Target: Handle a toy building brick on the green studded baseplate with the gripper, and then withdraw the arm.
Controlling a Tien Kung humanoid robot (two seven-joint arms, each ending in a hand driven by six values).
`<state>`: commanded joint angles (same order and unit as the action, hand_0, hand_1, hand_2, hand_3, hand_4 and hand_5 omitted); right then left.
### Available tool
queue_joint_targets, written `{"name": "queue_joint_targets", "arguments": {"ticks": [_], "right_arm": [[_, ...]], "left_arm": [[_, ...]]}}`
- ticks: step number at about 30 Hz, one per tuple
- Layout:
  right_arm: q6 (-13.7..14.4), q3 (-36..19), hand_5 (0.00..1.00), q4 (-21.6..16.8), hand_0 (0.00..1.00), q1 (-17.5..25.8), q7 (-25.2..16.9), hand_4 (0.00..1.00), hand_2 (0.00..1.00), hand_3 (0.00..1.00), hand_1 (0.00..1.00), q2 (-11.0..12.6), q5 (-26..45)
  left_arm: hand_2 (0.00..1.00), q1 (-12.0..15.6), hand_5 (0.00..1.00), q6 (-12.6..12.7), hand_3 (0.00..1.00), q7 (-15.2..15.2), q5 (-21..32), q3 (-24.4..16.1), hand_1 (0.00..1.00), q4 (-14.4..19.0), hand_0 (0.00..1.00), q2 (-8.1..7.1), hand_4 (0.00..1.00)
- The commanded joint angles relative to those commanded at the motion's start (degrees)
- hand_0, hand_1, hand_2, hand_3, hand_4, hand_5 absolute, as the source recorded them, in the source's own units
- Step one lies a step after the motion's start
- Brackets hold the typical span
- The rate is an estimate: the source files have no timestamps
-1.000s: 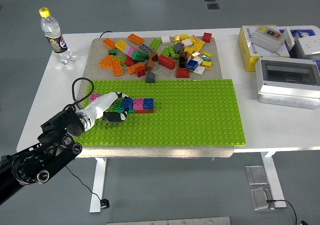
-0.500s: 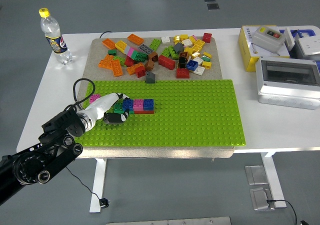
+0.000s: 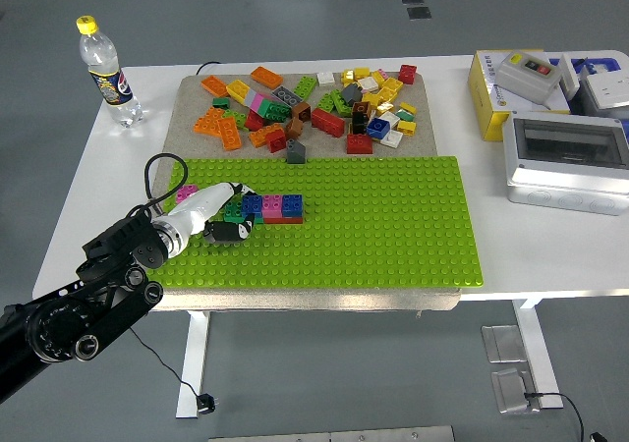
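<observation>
Nothing has really moved since the earlier frames as far as I can tell: the left arm sits in the same spot and the bricks haven't shifted. So the left robot hand [image 3: 224,221] is reaching in from the near-left over the green baseplate [image 3: 393,226], and its tip is right up against the left end of a short row of bricks [image 3: 270,206] stuck on the plate. That row lies just to the right of the robot hand, its long axis running left to right along the studs, so any pull-back would have to go toward the near-left, the way the arm came in. The brick at the hand's end looks green [image 3: 233,209], then blue, magenta and blue again, with a red layer showing underneath. The fingers look curled around that green end brick, but it's small and partly hidden, so I honestly can't tell if it's gripped or just touched. The right arm isn't in the shot at all. A loose pink brick [image 3: 186,192] sits at the plate's far-left corner, and the big brick pile [image 3: 314,103] is on the mat at the far side of the surface [image 3: 452,98].
</observation>
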<state>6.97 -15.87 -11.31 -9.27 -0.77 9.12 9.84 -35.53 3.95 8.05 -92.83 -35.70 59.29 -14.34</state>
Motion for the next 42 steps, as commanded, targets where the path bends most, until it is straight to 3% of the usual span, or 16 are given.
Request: {"name": "queue_joint_targets", "arguments": {"ticks": [8, 42], "right_arm": [[-0.01, -0.02, 0.736, 0.00, 0.709, 0.01, 0.01, 0.533, 0.751, 0.723, 0.698, 0.00, 0.11], [-0.19, 1.06, 0.736, 0.00, 0.710, 0.20, 0.18, 0.534, 0.748, 0.722, 0.696, 0.03, 0.77]], "left_arm": [[0.968, 0.00, 0.246, -0.08, 0.829, -0.08, -0.46, -0.11, 0.964, 0.10, 0.998, 0.04, 0.491], [0.986, -0.16, 0.253, 0.10, 0.841, -0.45, -1.04, -0.33, 0.972, -0.47, 0.998, 0.14, 0.513]]}}
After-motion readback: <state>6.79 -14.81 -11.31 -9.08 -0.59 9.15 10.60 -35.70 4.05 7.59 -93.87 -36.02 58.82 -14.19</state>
